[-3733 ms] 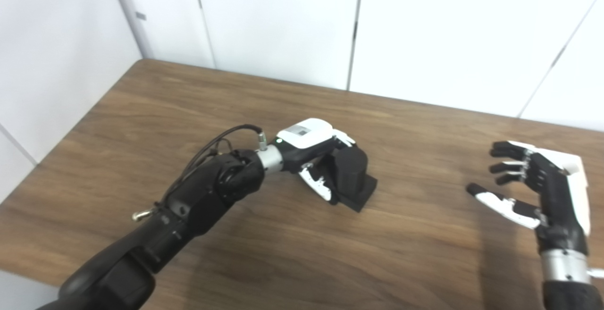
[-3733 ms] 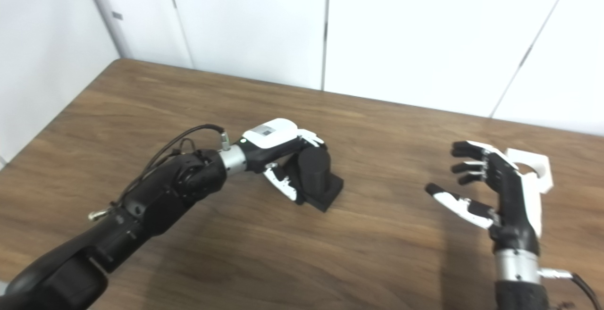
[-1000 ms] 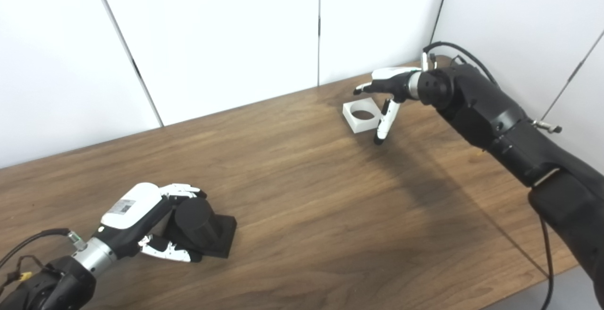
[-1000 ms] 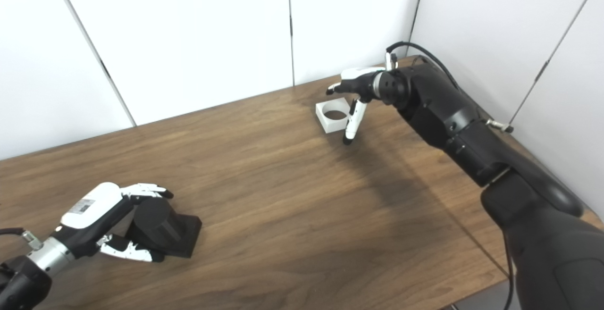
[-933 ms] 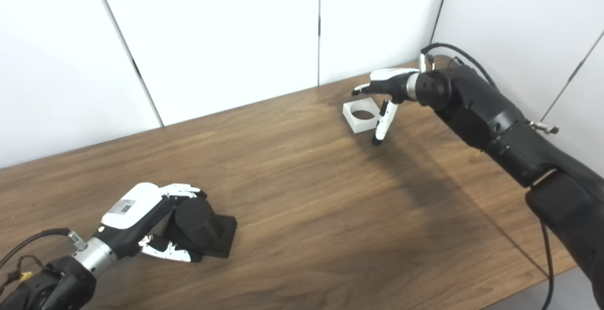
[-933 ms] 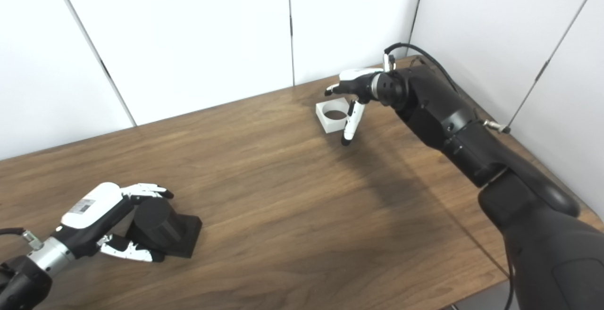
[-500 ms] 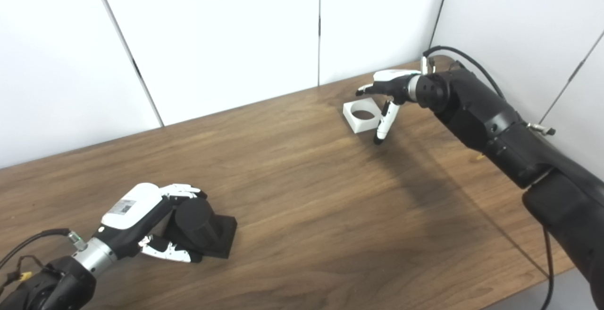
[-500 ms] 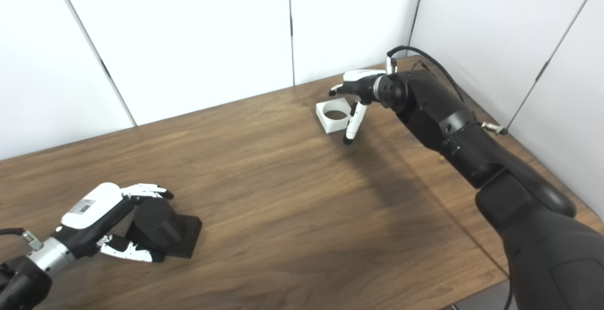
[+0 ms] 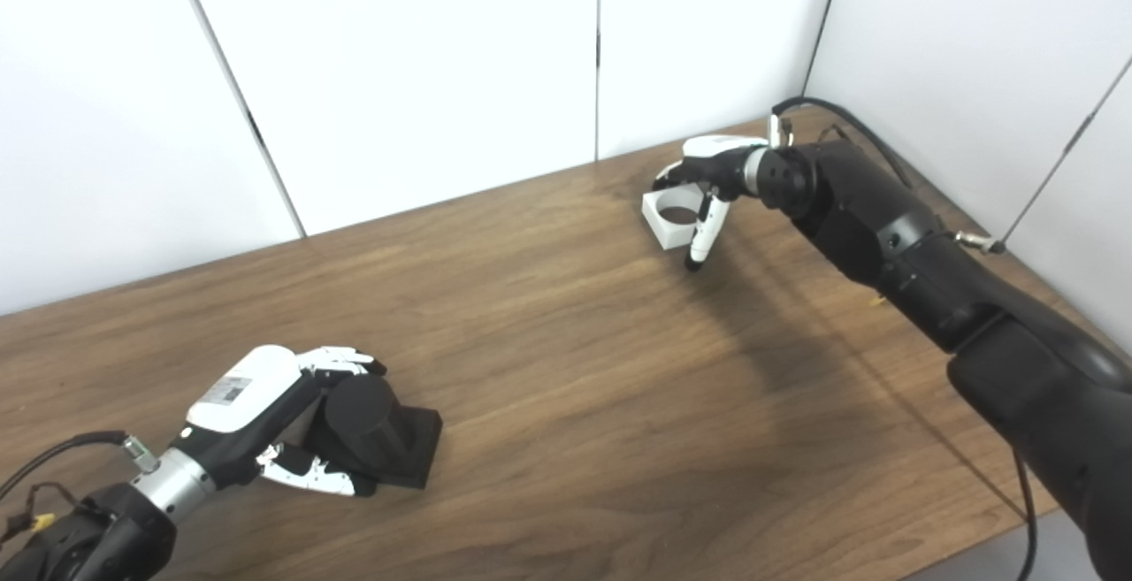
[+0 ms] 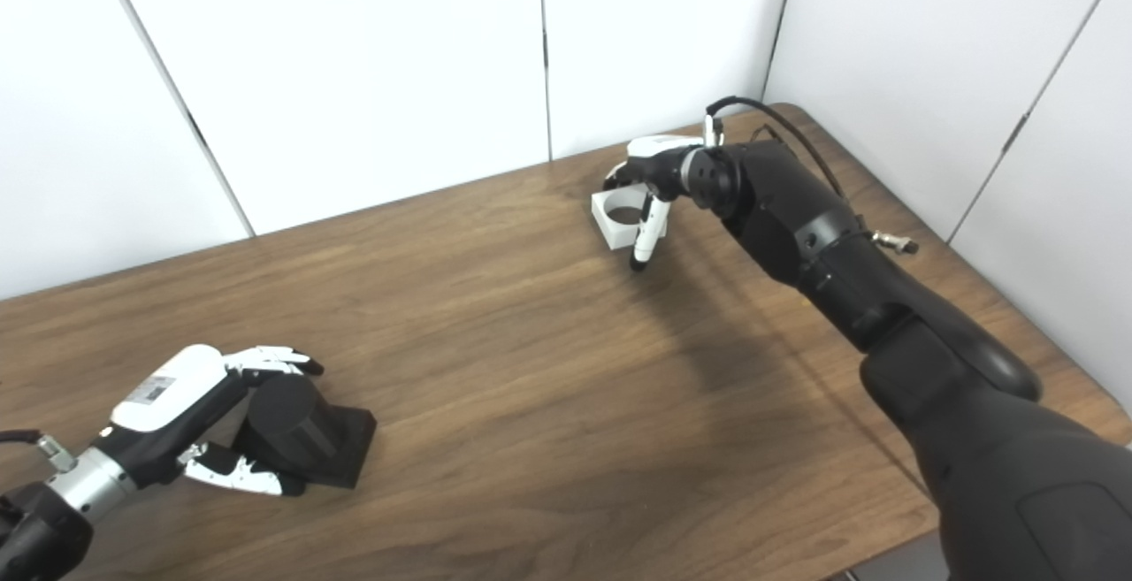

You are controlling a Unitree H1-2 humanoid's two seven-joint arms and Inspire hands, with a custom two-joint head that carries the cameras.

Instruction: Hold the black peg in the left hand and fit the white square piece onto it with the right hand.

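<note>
The black peg (image 9: 376,422), a round post on a square base, rests on the table at the lower left. My left hand (image 9: 256,400) is wrapped around the post, fingers along its far side and thumb low at the front. The white square piece (image 9: 659,225) with a round hole lies flat at the far right, near the back wall. My right hand (image 9: 712,165) hovers right over it with fingers spread across its far edge and the thumb (image 9: 697,243) pointing down past its near right corner. The hand covers part of the piece; no firm grip shows.
The brown wooden table (image 9: 566,360) ends at white wall panels close behind and to the right of the white piece. The table's right edge and rounded front corner lie under my right arm (image 9: 920,271). A wide stretch of bare wood separates the two hands.
My right hand has shifted left and now covers more of the white piece, thumb along its near right side. The left hand and peg have not moved. Since the earliest frames the camera has panned.
</note>
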